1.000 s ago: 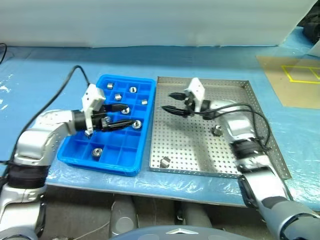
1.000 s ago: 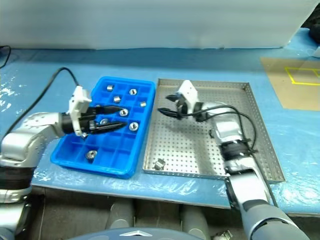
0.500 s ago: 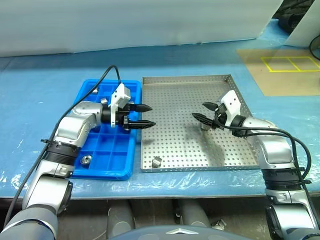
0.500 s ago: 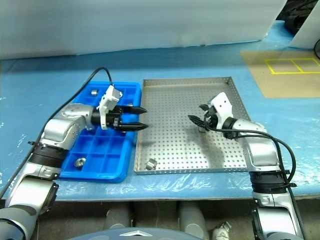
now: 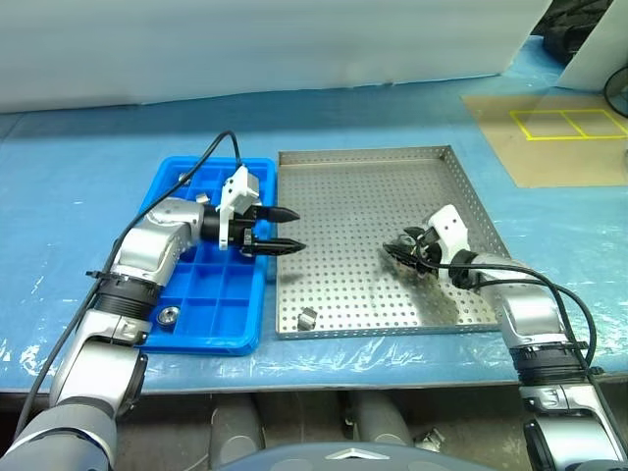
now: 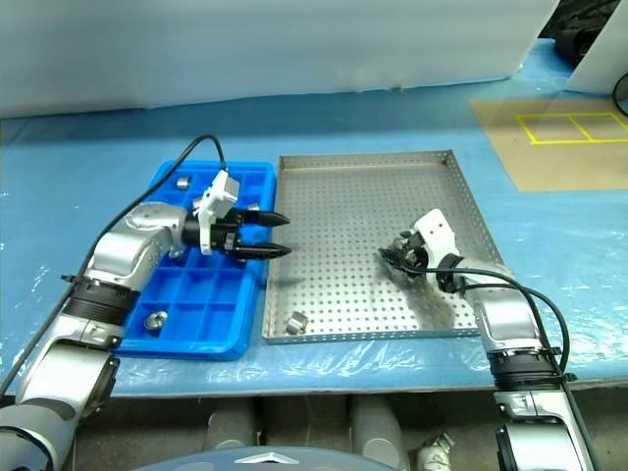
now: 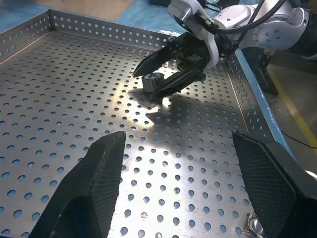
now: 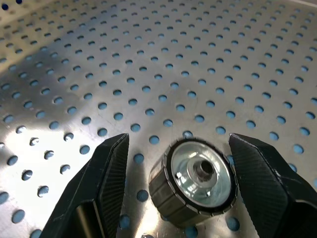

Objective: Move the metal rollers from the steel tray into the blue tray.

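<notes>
Roller (image 8: 192,182): knurled rim, bored shiny face.

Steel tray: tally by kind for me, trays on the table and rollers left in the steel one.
Trays: 2, the steel tray and the blue tray.
Rollers in the steel tray: 2, one roller between the open right gripper fingers, one roller near its front-left corner.
Total: 4.

A bench (image 5: 88,157) covered in blue plastic sheet fills most of the scene, the sheet wrinkled and glossy toward its near edge. A white panel (image 5: 265,44) stands along the far side, at 12 o'clock. At 2 o'clock lies a brown cardboard sheet (image 5: 549,137) marked with yellow tape rectangles (image 5: 567,124). Even light falls from overhead.
</notes>
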Robot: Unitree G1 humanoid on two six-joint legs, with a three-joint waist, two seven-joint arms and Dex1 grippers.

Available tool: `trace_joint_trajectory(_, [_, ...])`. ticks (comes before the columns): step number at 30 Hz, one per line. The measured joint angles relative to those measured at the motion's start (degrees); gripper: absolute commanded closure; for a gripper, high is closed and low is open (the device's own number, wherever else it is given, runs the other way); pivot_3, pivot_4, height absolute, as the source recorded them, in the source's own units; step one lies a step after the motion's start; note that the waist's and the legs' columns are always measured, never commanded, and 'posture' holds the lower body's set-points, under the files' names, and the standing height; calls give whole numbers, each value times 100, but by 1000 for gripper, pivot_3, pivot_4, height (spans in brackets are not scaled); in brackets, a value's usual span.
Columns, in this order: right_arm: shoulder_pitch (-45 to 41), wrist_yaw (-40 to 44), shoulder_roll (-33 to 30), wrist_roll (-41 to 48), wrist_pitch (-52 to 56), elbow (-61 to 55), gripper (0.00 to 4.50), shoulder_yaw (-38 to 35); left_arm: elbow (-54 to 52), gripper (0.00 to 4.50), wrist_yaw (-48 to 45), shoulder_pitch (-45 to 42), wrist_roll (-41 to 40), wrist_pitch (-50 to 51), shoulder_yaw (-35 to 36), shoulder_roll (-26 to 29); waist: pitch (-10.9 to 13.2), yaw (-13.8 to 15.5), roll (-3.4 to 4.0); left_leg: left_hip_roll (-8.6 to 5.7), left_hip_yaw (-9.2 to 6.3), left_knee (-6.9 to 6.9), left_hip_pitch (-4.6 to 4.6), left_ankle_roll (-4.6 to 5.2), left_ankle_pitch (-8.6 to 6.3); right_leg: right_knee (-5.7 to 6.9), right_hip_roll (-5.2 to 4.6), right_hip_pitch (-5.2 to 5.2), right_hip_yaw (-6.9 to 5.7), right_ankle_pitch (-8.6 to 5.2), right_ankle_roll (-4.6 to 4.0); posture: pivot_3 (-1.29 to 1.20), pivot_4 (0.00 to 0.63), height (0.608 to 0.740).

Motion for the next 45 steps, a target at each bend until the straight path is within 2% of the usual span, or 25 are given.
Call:
trace_joint_trajectory(3, [-50, 14, 17, -5, -91, 163, 1767, 5, -147, 848, 14, 115, -3, 26, 14, 50, 0, -1, 0, 0, 0, 0, 0, 1, -1, 0, 0, 0, 0, 0, 0, -267, 150, 740])
trace_joint_trajectory(5, [-84, 61, 47, -3, -156, 170, 2426, 28, -219, 848, 30, 175, -3, 33, 36, 92, 0, -1, 0, 1, 0, -1, 1, 1, -1, 0, 0, 0, 0, 0, 0, -259, 150, 740])
trace_joint_trajectory(7, [-176, 71, 108, -7, -216, 243, 2708, 89, -238, 848, 61, 213, -4, 50, 67, 136, 0, -3, 0, 1, 0, 0, 2, 1, 0, 1, 0, 0, -1, 0, 0, -253, 150, 740])
trace_joint_trajectory(14, [-475, 59, 203, -60, -329, 350, 2722, 220, -424, 848, 126, 272, -9, 80, 194, 276, 0, 23, 0, 1, 0, 0, 0, 1, -1, 1, -1, -1, -2, 0, 0, -203, 150, 740])
trace_joint_trajectory(17, [-747, 204, 245, -23, -261, 344, 2722, 322, -464, 848, 126, 296, -8, 124, 251, 504, 0, 5, 0, 5, 0, -3, 3, -1, 0, 4, 0, -2, -2, 0, 0, -168, 150, 740])
trace_joint_trajectory(23, [-1639, 1029, 776, -18, -349, 369, 2722, 1194, -485, 848, 184, 325, -52, 268, 852, 1259, 1, 16, 0, 14, -2, -23, 8, -3, 2, 11, 0, -12, -6, -1, -1, -51, 150, 740])
trace_joint_trajectory(27, [-2200, 1337, 1141, -256, -953, 834, 2722, 1751, -592, 848, 226, 552, -62, 257, 1191, 1641, 1, 153, 0, 12, -2, -22, -2, -8, 4, 0, -3, -12, -19, -1, -2, 58, 150, 740])
trace_joint_trajectory(34, [-3401, 1993, 2267, -328, -1844, 2308, 2722, 2053, -1808, 848, 554, 2183, -430, 721, 2322, 2244, 3, 369, -7, 24, -28, -39, -29, -3, 0, 0, -6, -28, -56, -16, -24, 241, 150, 740])
trace_joint_trajectory(40, [-3633, 2338, 2941, -447, -2353, 3368, 2722, 2230, -2882, 848, 1071, 3384, -807, 1286, 3377, 2297, 4, 720, -7, 36, -53, -38, -54, 0, -2, -1, -14, -23, -143, -25, -36, 342, 150, 740])
trace_joint_trajectory(45, [-3660, 2631, 3232, -557, -2583, 3659, 2722, 2302, -3496, 848, 1447, 3880, -1112, 1582, 3810, 2192, 6, 926, -4, 53, -60, -36, -49, -9, 2, 9, -8, -18, -144, -27, -37, 362, 150, 740])
